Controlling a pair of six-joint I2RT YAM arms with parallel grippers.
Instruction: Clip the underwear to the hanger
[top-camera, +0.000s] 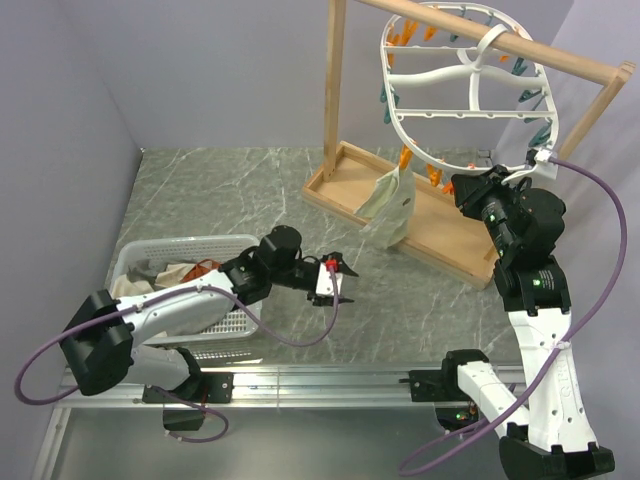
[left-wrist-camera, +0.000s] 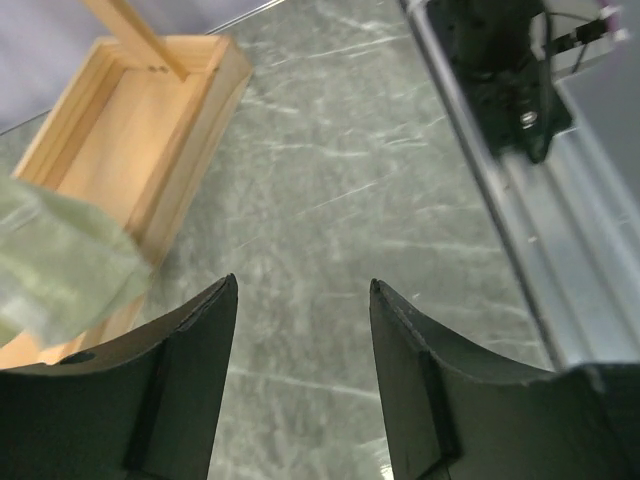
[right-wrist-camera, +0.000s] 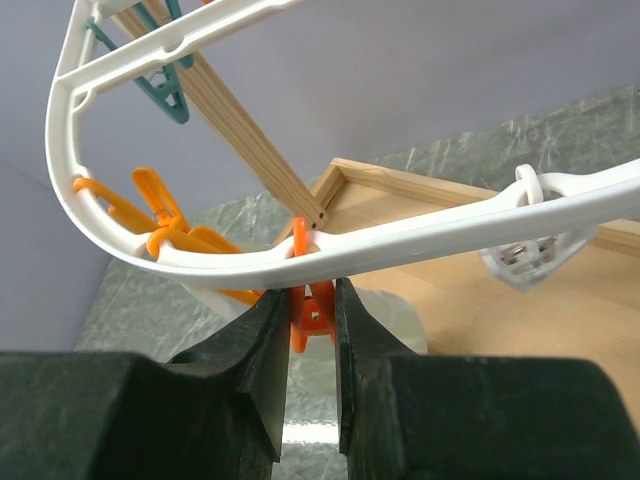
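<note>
The white oval hanger hangs from the wooden stand's top bar. The pale underwear dangles from an orange clothespin on the hanger's lower rim, over the stand's tray. My right gripper sits just under that rim; in the right wrist view its jaws press both sides of an orange clothespin, with pale fabric behind them. My left gripper hovers well above the table, left of the underwear and apart from it. It is open and empty. The underwear's edge shows at the far left of the left wrist view.
A white basket holding several cloths stands at the near left beside the left arm. The wooden stand's tray and post fill the back right. A metal rail runs along the near table edge. More orange and teal clothespins hang round the rim.
</note>
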